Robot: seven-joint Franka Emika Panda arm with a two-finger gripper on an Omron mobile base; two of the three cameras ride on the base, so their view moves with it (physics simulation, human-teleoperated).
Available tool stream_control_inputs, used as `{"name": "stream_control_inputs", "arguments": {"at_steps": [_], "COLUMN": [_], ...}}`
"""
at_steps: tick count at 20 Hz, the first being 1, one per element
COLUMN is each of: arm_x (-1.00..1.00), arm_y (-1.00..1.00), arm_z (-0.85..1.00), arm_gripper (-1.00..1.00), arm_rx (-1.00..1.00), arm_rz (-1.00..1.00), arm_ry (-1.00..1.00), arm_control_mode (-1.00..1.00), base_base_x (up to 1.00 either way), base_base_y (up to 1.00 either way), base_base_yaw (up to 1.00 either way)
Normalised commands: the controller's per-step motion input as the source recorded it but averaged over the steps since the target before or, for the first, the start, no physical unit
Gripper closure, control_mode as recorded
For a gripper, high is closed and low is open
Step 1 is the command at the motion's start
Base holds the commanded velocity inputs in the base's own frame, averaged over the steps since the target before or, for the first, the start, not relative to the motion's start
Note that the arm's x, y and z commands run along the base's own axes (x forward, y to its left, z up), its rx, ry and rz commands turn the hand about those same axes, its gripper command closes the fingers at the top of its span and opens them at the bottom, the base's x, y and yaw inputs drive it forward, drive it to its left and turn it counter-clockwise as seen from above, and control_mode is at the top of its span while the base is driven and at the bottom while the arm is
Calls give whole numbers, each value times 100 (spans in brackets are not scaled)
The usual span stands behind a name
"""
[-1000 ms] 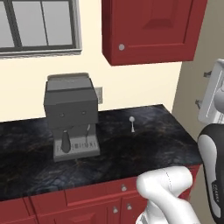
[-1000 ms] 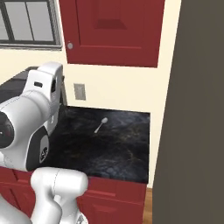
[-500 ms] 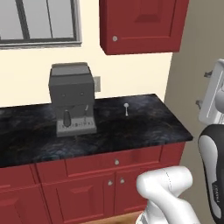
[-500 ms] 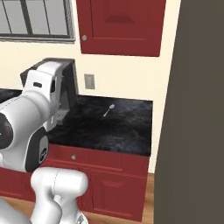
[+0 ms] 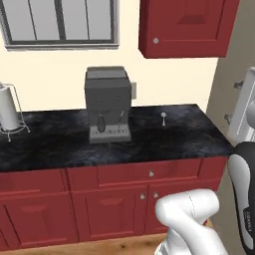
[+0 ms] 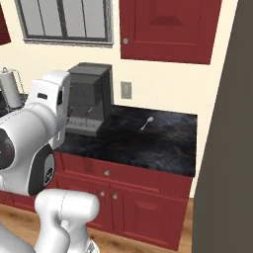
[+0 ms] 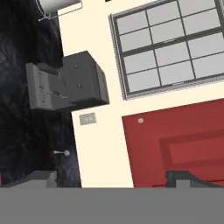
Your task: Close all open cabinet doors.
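1. 1 dark-red cabinet door (image 5: pixel 187 25) hangs on the wall above the tabletop's right end, its round silver knob (image 5: pixel 156 41) at the lower left corner; it lies flush with its cabinet.
2. Left of it sits a grey-framed window (image 5: pixel 62 22).
3. Below, on the black tabletop (image 5: pixel 60 149), a grey coffee machine (image 5: pixel 107 102) stands against the wall, a spoon (image 5: pixel 163 117) near the right end, a paper-towel holder (image 5: pixel 7 109) at the left edge.
4. Pincer (image 7: pixel 111 179): fingertips spread wide, holding nothing.
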Motion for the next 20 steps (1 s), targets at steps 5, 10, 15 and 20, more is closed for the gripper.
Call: {"name": "stream_control_inputs", "arguments": {"at_steps": [5, 10, 15, 20], "arm_x": [0, 0, 0, 0], "arm_y": [0, 0, 0, 0], "arm_z": [0, 0, 0, 0], "arm_gripper": [-100, -100, -100, -100], "arm_rx": [0, 0, 0, 0], "arm_rz": [0, 0, 0, 0], "arm_ry": [0, 0, 0, 0], "arm_control_mode": [100, 100, 100, 100], "base_base_x": [-15, -16, -4, 0], "base_base_y": [69, 79, 83, 86], "base_base_yaw": [27, 21, 18, 18]}}
